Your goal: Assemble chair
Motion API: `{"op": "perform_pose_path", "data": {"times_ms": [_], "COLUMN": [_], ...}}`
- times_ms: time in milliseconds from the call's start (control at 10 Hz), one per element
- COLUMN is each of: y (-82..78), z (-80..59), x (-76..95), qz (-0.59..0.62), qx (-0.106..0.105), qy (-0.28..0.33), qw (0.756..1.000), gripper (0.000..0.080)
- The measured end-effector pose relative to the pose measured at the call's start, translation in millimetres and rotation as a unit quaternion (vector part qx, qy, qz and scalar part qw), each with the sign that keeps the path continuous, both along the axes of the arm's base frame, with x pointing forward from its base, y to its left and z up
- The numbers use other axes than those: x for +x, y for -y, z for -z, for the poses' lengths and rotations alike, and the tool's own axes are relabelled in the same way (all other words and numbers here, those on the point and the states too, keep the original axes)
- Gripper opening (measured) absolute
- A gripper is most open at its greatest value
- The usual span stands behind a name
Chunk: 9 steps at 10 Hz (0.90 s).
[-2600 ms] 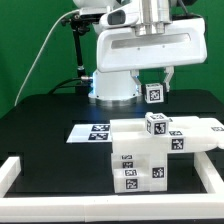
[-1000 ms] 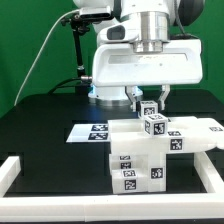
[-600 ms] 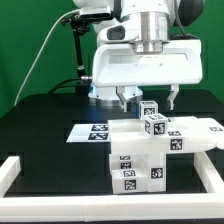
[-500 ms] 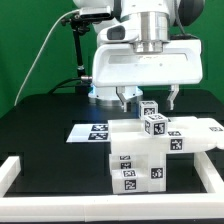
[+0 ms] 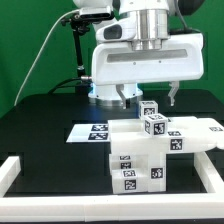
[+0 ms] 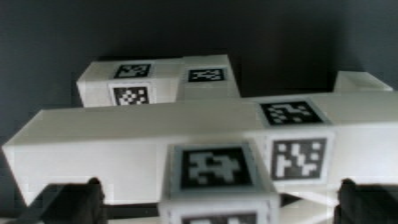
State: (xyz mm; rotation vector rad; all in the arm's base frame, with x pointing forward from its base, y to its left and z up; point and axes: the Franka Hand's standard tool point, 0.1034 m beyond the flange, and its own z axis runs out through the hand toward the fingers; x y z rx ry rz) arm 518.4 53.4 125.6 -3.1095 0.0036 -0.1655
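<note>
1 chair, a stack of white blocks with 2 small cubes on top, stands on the black table toward the exterior view's right, touching the marker board that lies flat beside it. The gripper hangs just above the cubes with its 2 fingers spread wide and nothing between them. The table lies bare toward the exterior view's left as far as the white rail at its near edge.
</note>
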Motion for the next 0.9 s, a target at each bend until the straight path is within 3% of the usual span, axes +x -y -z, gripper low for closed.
{"op": "perform_pose_path", "data": {"times_ms": [500, 800, 900], "y": [2.3, 2.2, 2.2], "z": [5.9, 5.9, 5.9], "x": [2.6, 2.7, 2.7], "qz": [0.005, 0.005, 0.008], "qx": [-0.001, -0.001, -0.001], "qy": [0.010, 0.010, 0.010], "qw": [1.000, 1.000, 1.000], "gripper": [0.0649, 0.0282, 0.0282]}}
